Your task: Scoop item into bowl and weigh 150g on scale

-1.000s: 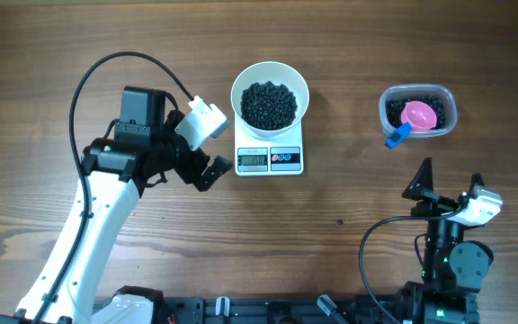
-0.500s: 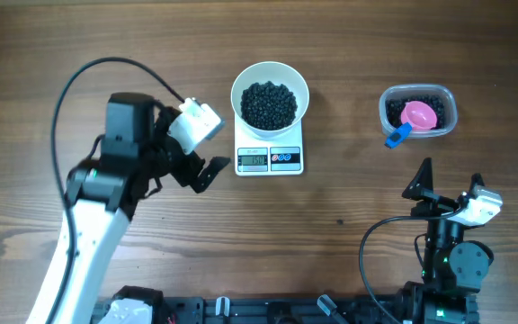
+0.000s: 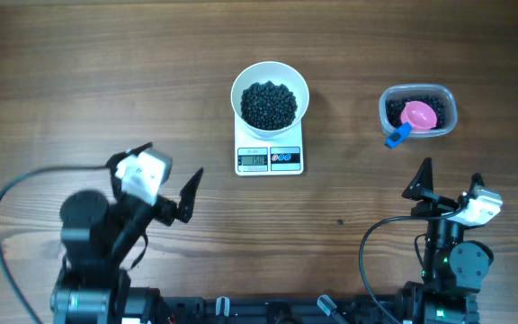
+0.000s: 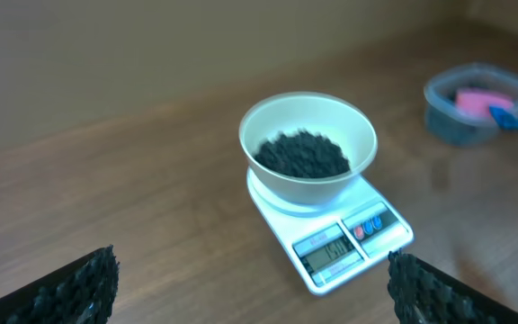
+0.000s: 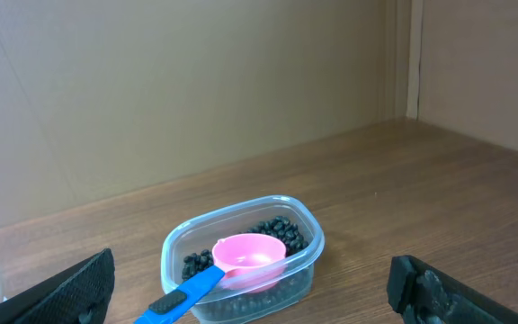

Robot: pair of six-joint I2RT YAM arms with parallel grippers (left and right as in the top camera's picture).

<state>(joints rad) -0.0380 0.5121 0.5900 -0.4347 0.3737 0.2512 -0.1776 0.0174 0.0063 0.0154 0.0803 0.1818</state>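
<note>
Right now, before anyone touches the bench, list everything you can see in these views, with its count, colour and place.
table: one, brown wood, under everything
scale: one, white with a grey display, centre of the table
bowl: one, white, standing on the scale
beans: many, black, heaped in the bowl
tub: one, clear plastic, to the right of the scale
beans in the tub: many, black, on its floor
scoop: one, pink with a blue handle, lying in the tub, handle over the rim
left gripper: one, black, open and empty, near edge on the left
right gripper: one, black, open and empty, near edge on the right
</note>
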